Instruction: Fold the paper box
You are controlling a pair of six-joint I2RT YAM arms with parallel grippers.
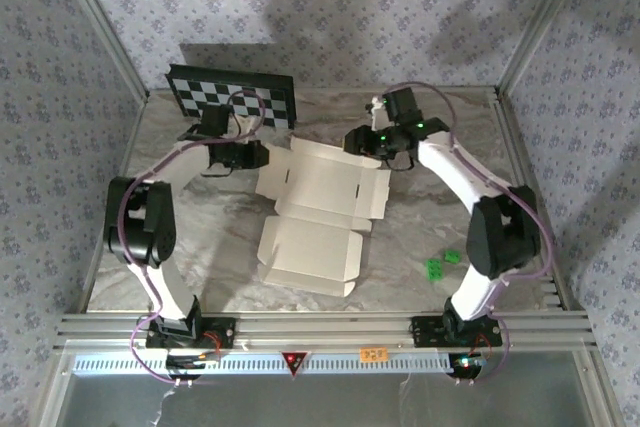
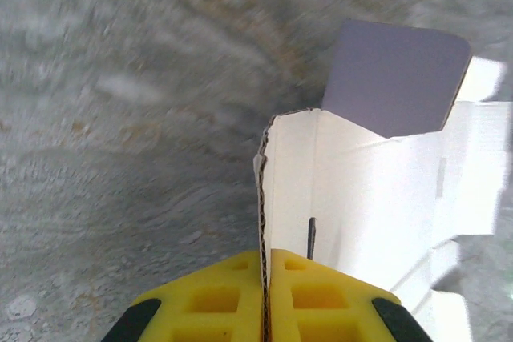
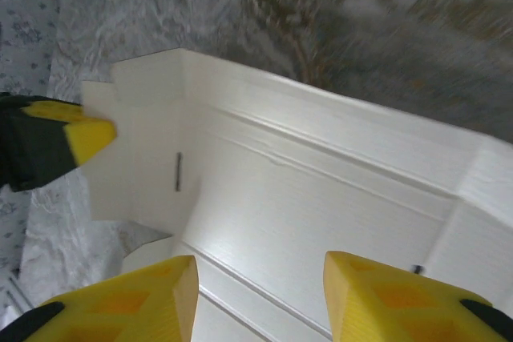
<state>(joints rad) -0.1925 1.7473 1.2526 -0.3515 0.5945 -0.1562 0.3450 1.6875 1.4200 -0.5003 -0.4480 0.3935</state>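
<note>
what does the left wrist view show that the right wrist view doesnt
Left wrist view: the left gripper seen from behind, shut on the corrugated edge of a raised flap of the paper box, with a lavender flap standing beyond. Right wrist view: the right gripper, fingers apart over the box's white inner panel and its long creases. Both: the pinched flap with its narrow slot, a yellow pad of the left gripper on it, and the marbled table.

white paper box [image 1: 315, 247], grey marbled table [image 1: 205, 237]
</note>
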